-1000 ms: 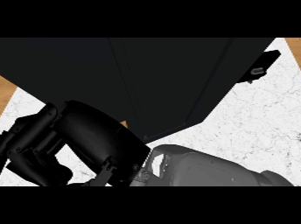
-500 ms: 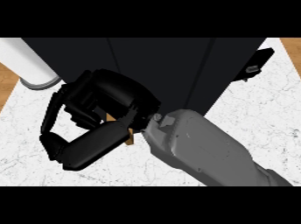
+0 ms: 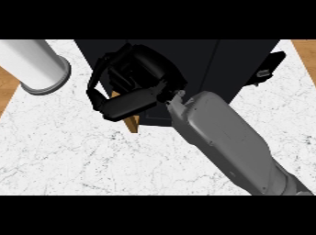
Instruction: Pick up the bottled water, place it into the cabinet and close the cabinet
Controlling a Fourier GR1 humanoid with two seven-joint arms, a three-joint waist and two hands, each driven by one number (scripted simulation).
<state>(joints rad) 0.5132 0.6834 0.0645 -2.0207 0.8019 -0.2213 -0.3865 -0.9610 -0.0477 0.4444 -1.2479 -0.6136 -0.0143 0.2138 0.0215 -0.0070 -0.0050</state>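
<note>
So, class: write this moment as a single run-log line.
phase: at cabinet | right hand: against dark cabinet front, fingers curled, nothing seen held | white cylinder: on marble counter, left of cabinet | left hand: not in view

i have a single view, from the robot's head, looking steeply down on the white marbled counter (image 3: 65, 151). it sits close: the dark cabinet (image 3: 208, 69) fills the upper middle and is cut by the top edge, and a grey forearm (image 3: 228, 147) comes in from the lower right. wooden floor (image 3: 1, 98) shows past both sides of the counter.
</note>
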